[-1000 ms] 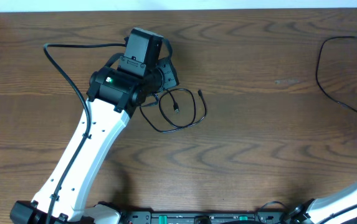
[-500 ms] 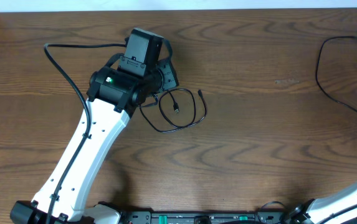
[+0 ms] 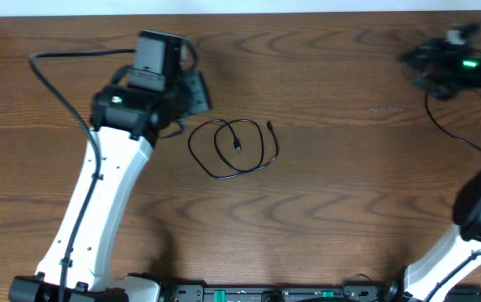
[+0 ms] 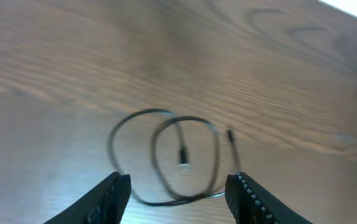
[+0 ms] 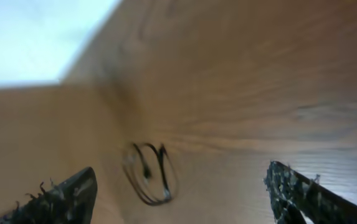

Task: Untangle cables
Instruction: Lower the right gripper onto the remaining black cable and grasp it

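Note:
A thin black cable lies in two overlapping loops on the wood table, both plug ends free. No white cable shows in any view. My left gripper is open and empty, hovering up and to the left of the loops. In the left wrist view the cable lies just ahead of the open fingers. My right gripper is blurred at the far right back. Its wrist view shows open fingers and the cable far off.
A second thin black cable, lying loose, curves over the table at the right. The left arm's lead arcs at the left. The table's far edge meets a white wall.
My left arm has pulled back to the left, off the cable, which now lies fully uncovered. My right arm has swung into view at the top right.

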Robot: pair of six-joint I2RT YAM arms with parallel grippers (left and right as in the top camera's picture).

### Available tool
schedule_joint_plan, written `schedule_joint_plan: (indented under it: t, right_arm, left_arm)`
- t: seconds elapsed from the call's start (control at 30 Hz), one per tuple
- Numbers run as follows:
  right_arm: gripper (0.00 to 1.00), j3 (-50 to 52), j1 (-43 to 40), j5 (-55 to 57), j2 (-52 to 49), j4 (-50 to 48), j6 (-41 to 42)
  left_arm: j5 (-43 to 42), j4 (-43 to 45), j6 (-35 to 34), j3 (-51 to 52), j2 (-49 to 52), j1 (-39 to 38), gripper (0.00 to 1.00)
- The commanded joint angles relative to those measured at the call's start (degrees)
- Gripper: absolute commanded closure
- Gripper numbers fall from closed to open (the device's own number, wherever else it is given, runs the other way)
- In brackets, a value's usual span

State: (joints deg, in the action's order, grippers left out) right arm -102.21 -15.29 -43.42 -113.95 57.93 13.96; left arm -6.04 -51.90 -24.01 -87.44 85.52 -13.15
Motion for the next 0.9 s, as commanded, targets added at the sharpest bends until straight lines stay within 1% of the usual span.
schedule_joint_plan:
  t: [0.0,0.1,0.2,0.33,0.47,0.63,0.77,0.87]
  right_arm:
    - [0.16,0.0,9.25,13.09,0.37,0.37,-2.03]
    - [0.15,0.02,18.38,21.66,0.35,0.37,-0.68]
    - [0.14,0.48,26.36,28.72,0.35,0.07,3.34]
    - [0.16,1.49,34.69,34.56,0.22,-0.5,7.39]
    - [0.15,1.84,42.38,40.61,-1.38,-0.04,13.68]
    - [0.12,1.84,48.3,41.55,-4.68,-0.35,19.08]
    - [0.12,1.84,50.4,41.79,-7.65,-0.2,22.14]
    - [0.18,1.84,50.9,41.99,-9.4,0.83,25.11]
  left_arm:
    - [0.11,-1.88,2.99,-0.11,0.15,2.91,0.46]
    - [0.09,-3.28,3.02,-0.11,0.15,4.9,0.45]
    - [0.09,-4.07,3.02,-0.11,0.15,6.01,0.45]
    - [0.11,-4.44,3.02,-0.11,0.15,6.16,0.45]
    - [0.11,-4.44,3.02,-0.11,0.15,6.19,0.45]
    - [0.11,-4.46,3.02,-0.11,0.15,6.19,0.45]
    - [0.11,-4.87,3.02,-0.11,0.15,6.19,0.45]
    - [0.13,-5.27,3.02,-0.11,0.15,6.19,0.45]
